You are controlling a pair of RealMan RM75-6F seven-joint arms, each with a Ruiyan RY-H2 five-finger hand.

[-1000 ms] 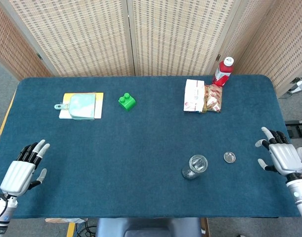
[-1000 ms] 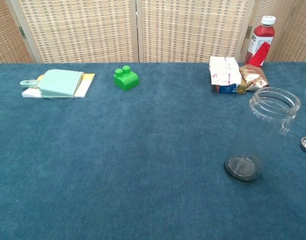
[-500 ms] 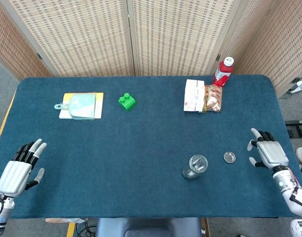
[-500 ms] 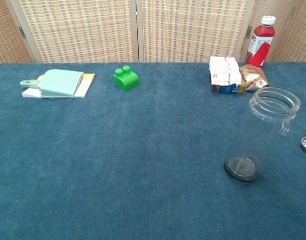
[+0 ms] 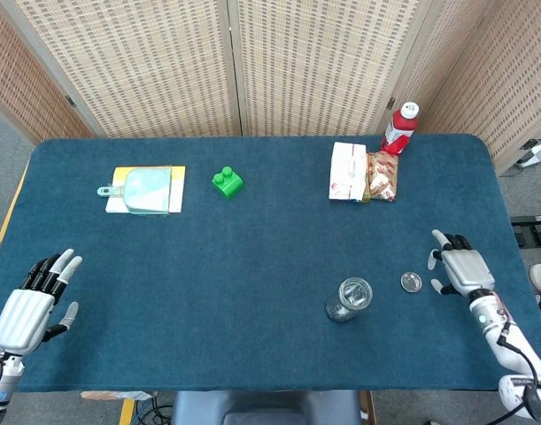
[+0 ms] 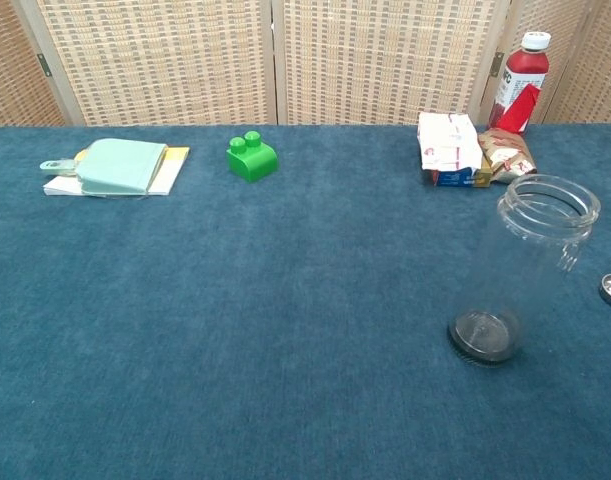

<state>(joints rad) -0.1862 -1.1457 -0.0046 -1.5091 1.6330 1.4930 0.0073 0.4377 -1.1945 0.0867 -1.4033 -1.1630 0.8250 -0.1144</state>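
Right hand (image 5: 462,269) has neared the lid (image 5: 411,282).

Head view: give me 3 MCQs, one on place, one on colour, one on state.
1. Which thing lies nearest the right hand?
A. green block
B. small round lid
C. red bottle

2. What colour is the cloth on the table?
A. dark blue
B. white
C. red

3. How does the clear jar stand?
A. lying on its side
B. upright with its lid on
C. upright with its mouth open

Answers:
1 B: the small round lid lies just beside the right hand, while the green block and the red bottle are far off at the back.
2 A: the table is covered in dark blue cloth.
3 C: the clear jar stands upright with its rim bare and open, the lid apart on the cloth.
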